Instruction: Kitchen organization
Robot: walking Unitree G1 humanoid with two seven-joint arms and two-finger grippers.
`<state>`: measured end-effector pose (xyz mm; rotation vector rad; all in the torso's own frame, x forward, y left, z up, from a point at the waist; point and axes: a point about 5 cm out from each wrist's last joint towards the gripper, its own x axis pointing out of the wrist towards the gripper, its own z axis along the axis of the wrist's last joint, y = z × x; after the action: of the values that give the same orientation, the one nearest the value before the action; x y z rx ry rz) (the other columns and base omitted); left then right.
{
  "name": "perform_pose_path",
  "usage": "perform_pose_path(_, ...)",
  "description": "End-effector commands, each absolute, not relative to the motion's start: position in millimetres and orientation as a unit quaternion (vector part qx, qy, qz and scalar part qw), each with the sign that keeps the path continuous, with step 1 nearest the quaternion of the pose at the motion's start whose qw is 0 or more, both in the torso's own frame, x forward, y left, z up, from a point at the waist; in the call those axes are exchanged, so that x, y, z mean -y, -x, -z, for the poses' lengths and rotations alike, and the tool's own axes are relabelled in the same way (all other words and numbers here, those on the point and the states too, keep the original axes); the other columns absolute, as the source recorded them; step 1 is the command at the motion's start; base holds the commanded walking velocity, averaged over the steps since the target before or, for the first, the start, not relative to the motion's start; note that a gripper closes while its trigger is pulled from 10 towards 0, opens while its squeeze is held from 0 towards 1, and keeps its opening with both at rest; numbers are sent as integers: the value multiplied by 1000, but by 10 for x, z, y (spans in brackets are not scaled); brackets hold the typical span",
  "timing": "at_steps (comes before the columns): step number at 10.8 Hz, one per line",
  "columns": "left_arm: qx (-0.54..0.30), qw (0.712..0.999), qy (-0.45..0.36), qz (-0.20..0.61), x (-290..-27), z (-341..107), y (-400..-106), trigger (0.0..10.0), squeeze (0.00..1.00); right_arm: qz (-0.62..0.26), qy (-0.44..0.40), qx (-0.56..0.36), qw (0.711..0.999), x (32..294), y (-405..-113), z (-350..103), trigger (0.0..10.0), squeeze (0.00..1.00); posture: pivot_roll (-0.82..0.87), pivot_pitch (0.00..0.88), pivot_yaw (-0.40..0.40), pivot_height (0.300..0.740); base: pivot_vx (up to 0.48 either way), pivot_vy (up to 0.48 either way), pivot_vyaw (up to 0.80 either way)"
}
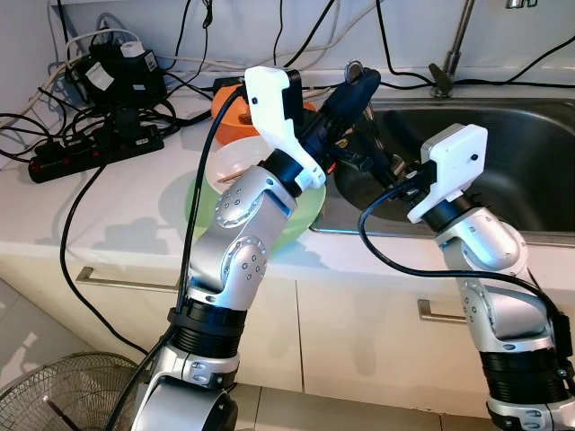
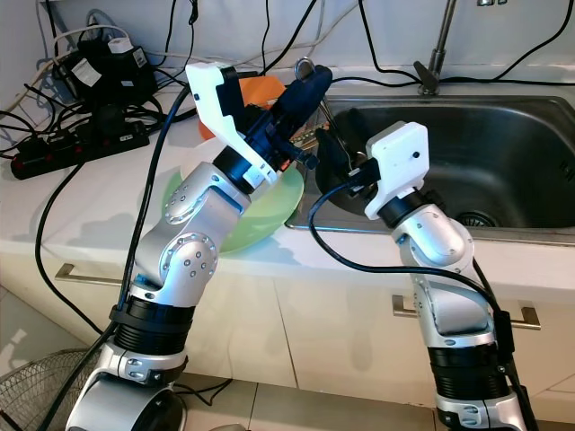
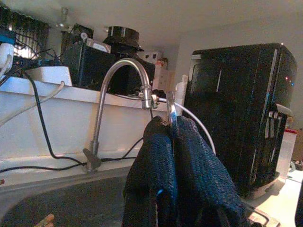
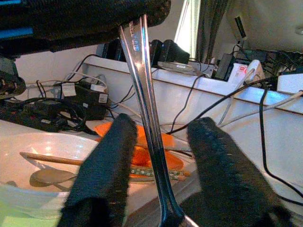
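Metal utensil: long, slim, polished steel handle with a rounded head at its upper end, held slanting above the left edge of the sink. Left pincer is clamped tight on the upper part of the handle, fingers pressed together. Right pincer is parted wide, one finger on each side of the lower handle; contact cannot be judged. Left of the sink on the worktop: green bowl, white bowl, orange plate.
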<state>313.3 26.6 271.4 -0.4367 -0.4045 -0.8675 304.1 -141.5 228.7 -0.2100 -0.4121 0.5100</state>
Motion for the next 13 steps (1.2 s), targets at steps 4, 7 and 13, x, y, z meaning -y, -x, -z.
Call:
perform_pose_path(4,202,860,208,419,-262,-2740,-3096,10000,0,-252,107,201,940,1365,-3071,-2270,0,0,5,0,104,740,0,0,0)
perform_pose_path(7,204,861,203,419,-265,-2737,-3089,10000,0,-252,106,199,941,1347,-3071,-2241,0,0,3,0,104,740,0,0,0)
perform_pose_path(13,201,867,197,412,-274,-2709,-3098,10000,1000,-215,113,206,948,1432,-3143,-2269,0,0,-1,0,98,740,0,0,0)
